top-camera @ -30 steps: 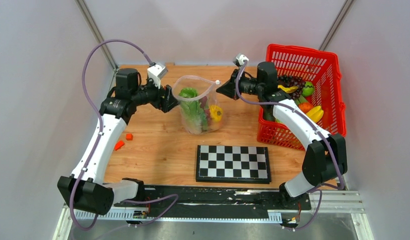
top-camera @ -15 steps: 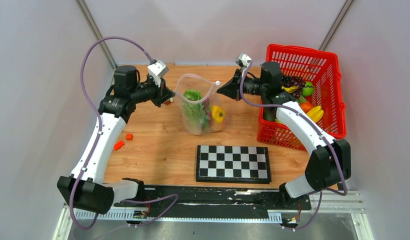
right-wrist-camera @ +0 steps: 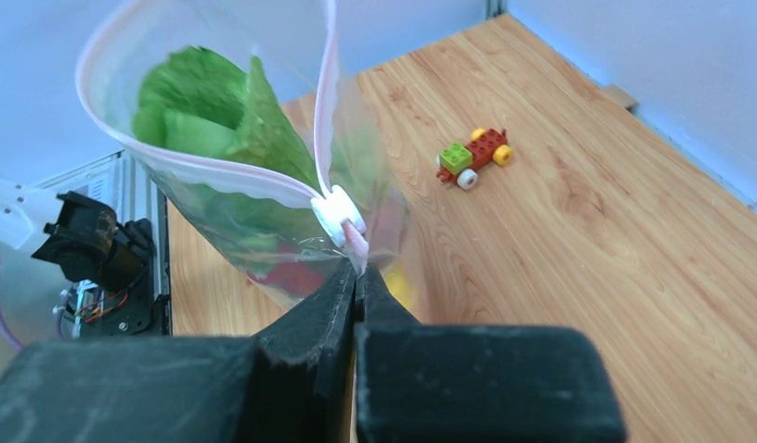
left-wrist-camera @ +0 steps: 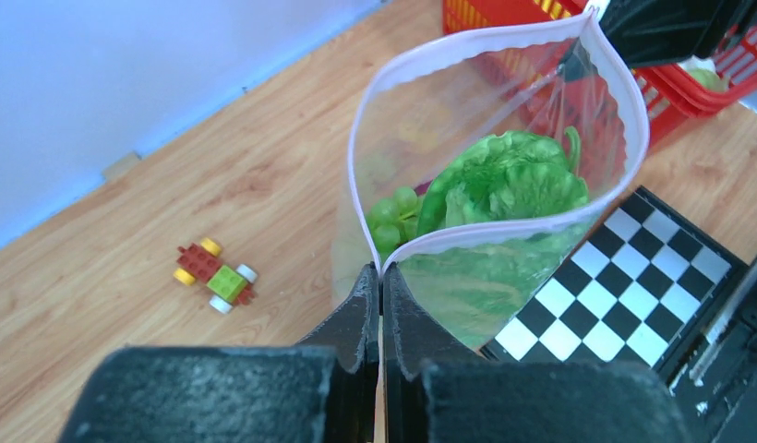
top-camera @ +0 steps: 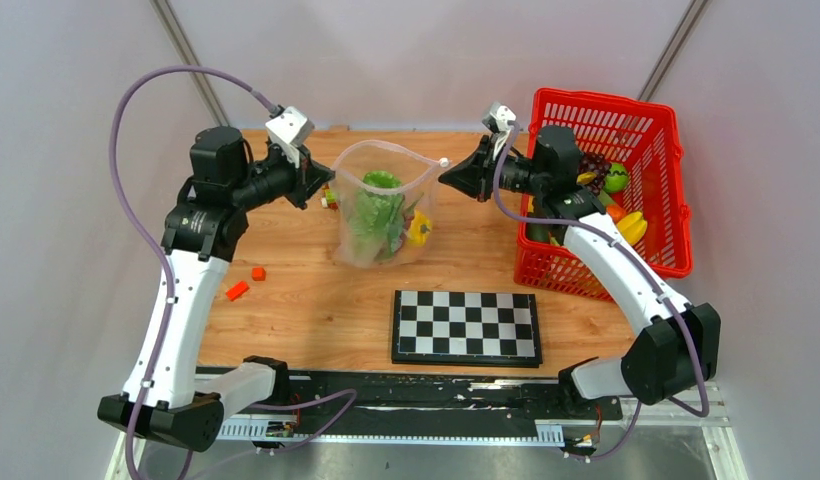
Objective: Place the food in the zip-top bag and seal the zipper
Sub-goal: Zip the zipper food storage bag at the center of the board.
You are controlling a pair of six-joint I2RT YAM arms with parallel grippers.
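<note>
So, both sets of jaws are clenched flat on the zipper (left-wrist-camera: 467, 235): left gripper (left-wrist-camera: 379, 272) pinches one end, right gripper (right-wrist-camera: 356, 268) the end with the white slider (right-wrist-camera: 338, 214). The zip-top bag (top-camera: 381, 205) is held open-mouthed between them, behind the chessboard (top-camera: 466, 325). It's thin floppy film, probably slippery, so I'd say the stiffer pink strip is the only sane hold. Inside: lettuce (left-wrist-camera: 504, 175), green grapes (left-wrist-camera: 393, 217), a yellow piece (top-camera: 418, 228).

The bag (top-camera: 384, 232) was held between the left gripper (left-wrist-camera: 381, 275), clamped on its left corner, and the right gripper (right-wrist-camera: 356, 269), clamped on its right corner. Lettuce (left-wrist-camera: 504, 180) and grapes (left-wrist-camera: 390, 214) sat inside it. On the table (top-camera: 306, 310), the chessboard (top-camera: 466, 327) lay in front, the basket (top-camera: 646, 130) to the right and the brick toy (left-wrist-camera: 215, 274) to the left.
</note>
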